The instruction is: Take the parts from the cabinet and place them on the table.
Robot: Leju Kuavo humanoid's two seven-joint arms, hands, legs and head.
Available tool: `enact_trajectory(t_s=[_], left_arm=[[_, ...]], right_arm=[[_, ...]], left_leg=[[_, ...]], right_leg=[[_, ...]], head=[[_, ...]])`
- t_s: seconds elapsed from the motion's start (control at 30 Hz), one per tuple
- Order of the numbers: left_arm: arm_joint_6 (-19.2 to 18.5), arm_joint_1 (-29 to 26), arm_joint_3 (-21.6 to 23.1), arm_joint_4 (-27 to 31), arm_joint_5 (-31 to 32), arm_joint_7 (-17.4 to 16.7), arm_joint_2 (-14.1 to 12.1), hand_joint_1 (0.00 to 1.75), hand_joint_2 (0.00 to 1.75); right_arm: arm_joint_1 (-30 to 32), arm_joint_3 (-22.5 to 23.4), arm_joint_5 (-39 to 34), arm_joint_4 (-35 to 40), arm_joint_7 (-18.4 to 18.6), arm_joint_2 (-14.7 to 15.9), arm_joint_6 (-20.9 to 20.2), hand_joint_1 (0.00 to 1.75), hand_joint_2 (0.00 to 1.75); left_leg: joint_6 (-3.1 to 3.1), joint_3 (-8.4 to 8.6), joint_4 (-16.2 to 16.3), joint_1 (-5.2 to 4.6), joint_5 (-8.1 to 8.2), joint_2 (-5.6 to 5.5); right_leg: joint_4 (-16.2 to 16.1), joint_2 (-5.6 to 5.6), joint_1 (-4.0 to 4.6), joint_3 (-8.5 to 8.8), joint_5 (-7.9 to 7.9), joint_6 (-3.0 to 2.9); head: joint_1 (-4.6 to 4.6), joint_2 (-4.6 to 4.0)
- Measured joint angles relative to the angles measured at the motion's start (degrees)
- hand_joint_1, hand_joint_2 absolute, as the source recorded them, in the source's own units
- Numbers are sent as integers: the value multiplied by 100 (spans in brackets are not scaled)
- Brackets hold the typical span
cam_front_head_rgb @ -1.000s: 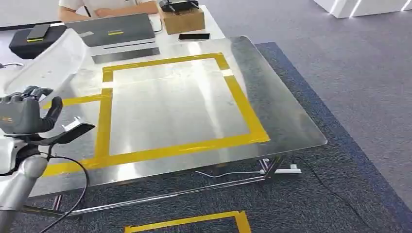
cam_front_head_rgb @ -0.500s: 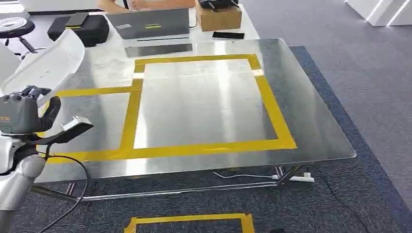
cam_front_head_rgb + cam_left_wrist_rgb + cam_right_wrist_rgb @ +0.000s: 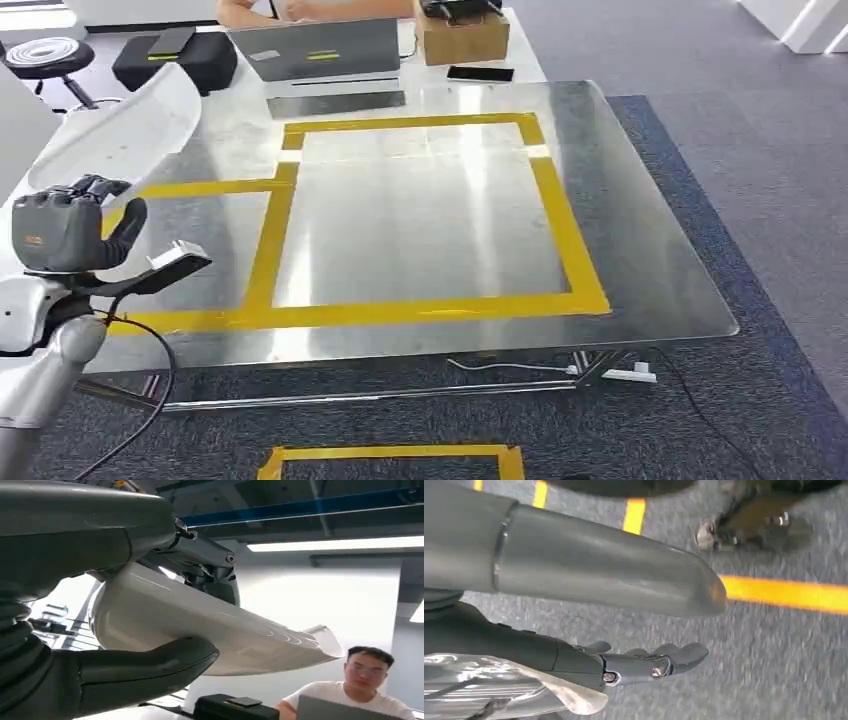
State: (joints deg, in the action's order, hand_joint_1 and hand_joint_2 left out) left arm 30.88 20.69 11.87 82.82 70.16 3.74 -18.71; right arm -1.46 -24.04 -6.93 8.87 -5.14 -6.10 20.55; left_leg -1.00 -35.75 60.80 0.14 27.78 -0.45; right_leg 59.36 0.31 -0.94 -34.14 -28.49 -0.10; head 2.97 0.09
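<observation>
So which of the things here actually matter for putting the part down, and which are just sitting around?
Part of the job:
- white curved part, held in the left hand
- metal table with yellow taped square

Just lying about:
- laptop
- cardboard box
- phone
- black case
- stool

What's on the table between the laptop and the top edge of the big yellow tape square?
In the head view, only the laptop's dark grey reflection lies on the table between the laptop and the yellow tape square.
</observation>
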Motion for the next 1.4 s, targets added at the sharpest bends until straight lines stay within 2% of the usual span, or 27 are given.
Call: enact_trajectory(t_s=[0.03, 0.1, 0.13, 0.17, 0.2, 0.27, 0.3, 0.33, 0.4, 0.47, 0.5, 0.53, 0.57, 0.63, 0.73, 0.77, 0.83, 0.93, 1.13, 1.23, 1.27, 1.4], left_arm=[[-7, 17, 17, -11, 2, 0, -9, 175, 175], [-81, 24, 52, -55, 64, -2, -9, 175, 175], [-164, 30, 81, -107, 101, -13, -15, 175, 175], [-249, 34, 109, -174, 122, -37, -34, 175, 175], [-341, 58, 131, -228, 129, -61, -57, 175, 175], [-661, 182, 179, -363, 153, -147, -129, 175, 175], [-897, 291, 208, -462, 181, -227, -164, 175, 175], [-1096, 391, 234, -556, 186, -295, -195, 175, 175], [-1605, 573, 328, -759, 251, -494, -280, 175, 175], [-1950, 700, 413, -962, 304, -627, -356, 175, 175], [-2048, 748, 453, -1032, 304, -667, -361, 175, 175], [-2163, 828, 507, -1132, 306, -704, -371, 175, 175], [-2245, 890, 561, -1217, 317, -732, -389, 175, 175], [-2326, 900, 612, -1302, 321, -765, -409, 175, 175], [-2343, 927, 682, -1405, 321, -776, -424, 175, 175], [-2343, 937, 699, -1434, 323, -776, -424, 175, 175], [-2345, 954, 728, -1477, 323, -778, -426, 175, 175], [-2347, 986, 767, -1534, 323, -778, -437, 175, 175], [-2691, 1044, 850, -1569, 236, -868, -500, 175, 175], [-2741, 1022, 892, -1519, -51, -736, -540, 175, 175], [-2745, 992, 900, -1445, -174, -691, -570, 0, 175], [-2756, 867, 918, -1135, -391, -625, -673, 0, 175]], right_arm=[[-10, 0, 4, 0, 0, 0, -13, 0, 0], [-11, -2, 17, 0, 2, -2, -59, 0, 0], [-8, -2, 24, 0, 18, -2, -63, 0, 0], [-8, -2, 28, 0, 28, -2, -74, 0, 0], [-10, -2, 31, 0, 35, 0, -77, 0, 0], [-14, -2, 33, 0, 35, -2, -101, 0, 0], [-18, -2, 31, 0, 35, -4, -118, 0, 0], [-29, -2, 26, 0, 35, -7, -125, 0, 0], [-22, -2, 15, 0, 35, -11, -131, 0, 0], [-29, -2, -11, 2, 35, -15, -120, 0, 0], [-29, -2, -20, 0, 35, -15, -109, 0, 0], [-37, -2, -31, 0, 35, -15, -96, 0, 0], [-42, -2, -44, 0, 39, -15, -85, 0, 0], [-37, -2, -55, 0, 39, -15, -68, 0, 0], [-29, -2, -66, 0, 44, -15, -66, 0, 0], [-29, -2, -66, 0, 44, -15, -66, 0, 0], [-30, -2, -66, 0, 44, -15, -66, 0, 0], [-29, -2, -68, 0, 44, -15, -57, 0, 0], [-23, -2, -87, 0, 52, -15, -50, 0, 0], [-22, -2, -103, 0, 42, -15, -46, 0, 0], [-19, -2, -105, 0, 35, -15, -46, 0, 0], [-10, -2, -105, 0, 24, -15, -46, 0, 0]], left_leg=[[-30, -168, 379, 5, 203, 1], [-60, -605, 1290, 14, 566, 1], [-61, -761, 1577, 17, 630, 1], [-52, -774, 1566, 19, 538, 1], [-34, -667, 1308, 21, 328, 1], [22, -227, 360, 16, -183, 8], [55, -38, -42, -3, -249, 40], [69, 12, -121, -41, -202, 41], [96, 7, -171, -58, -178, 25], [165, 79, -296, -38, -237, 18], [93, 106, -318, -73, -232, 24], [86, 108, -328, -46, -245, 17], [96, 103, -321, -61, -246, 1], [112, 100, -310, -74, -236, 4], [130, 93, -296, -77, -226, 4], [141, 92, -292, -79, -221, 4], [146, 92, -282, -81, -217, 5], [148, 92, -282, -80, -219, 4], [151, 93, -282, -71, -222, 6], [150, 93, -283, -63, -222, 6], [150, 93, -284, -62, -222, 6], [150, 93, -287, -56, -222, 6]], right_leg=[[-2, -1, 1, 8, -7, -31], [-1, -11, 5, 17, -20, -50], [0, -20, 6, 21, -25, -51], [0, -20, 6, 31, -30, -53], [0, -20, 6, 40, -36, -52], [-2, -21, 10, 77, -55, -36], [-10, -28, 11, 80, -64, -23], [2, -27, 46, 62, -75, 5], [-33, -47, 26, 54, -56, 68], [-80, -59, 45, 80, -70, 139], [-100, -53, 36, 103, -3, 73], [-145, -55, 42, 123, -46, -95], [-150, -55, 39, 143, -5, -125], [-175, -54, 24, 156, 2, -59], [-197, -55, 23, 165, 8, -38], [-201, -55, 20, 169, 9, -6], [-220, -55, 10, 181, 7, 109], [-222, -55, 10, 182, 9, 116], [-221, -54, 22, 180, 13, 123], [-220, -54, 30, 180, 13, 122], [-219, -54, 32, 180, 13, 122], [-219, -55, 35, 181, 7, 117]], head=[[-9, -2], [-7, -2], [-5, -2], [-4, -2], [-2, -2], [-4, -2], [-11, -2], [-9, -2], [-13, -2], [-18, -2], [-20, -2], [-29, -2], [-35, -2], [-31, -2], [-29, -2], [-33, -2], [-29, -2], [-29, 0], [-26, 0], [-26, -2], [-24, -2], [-27, -2]])
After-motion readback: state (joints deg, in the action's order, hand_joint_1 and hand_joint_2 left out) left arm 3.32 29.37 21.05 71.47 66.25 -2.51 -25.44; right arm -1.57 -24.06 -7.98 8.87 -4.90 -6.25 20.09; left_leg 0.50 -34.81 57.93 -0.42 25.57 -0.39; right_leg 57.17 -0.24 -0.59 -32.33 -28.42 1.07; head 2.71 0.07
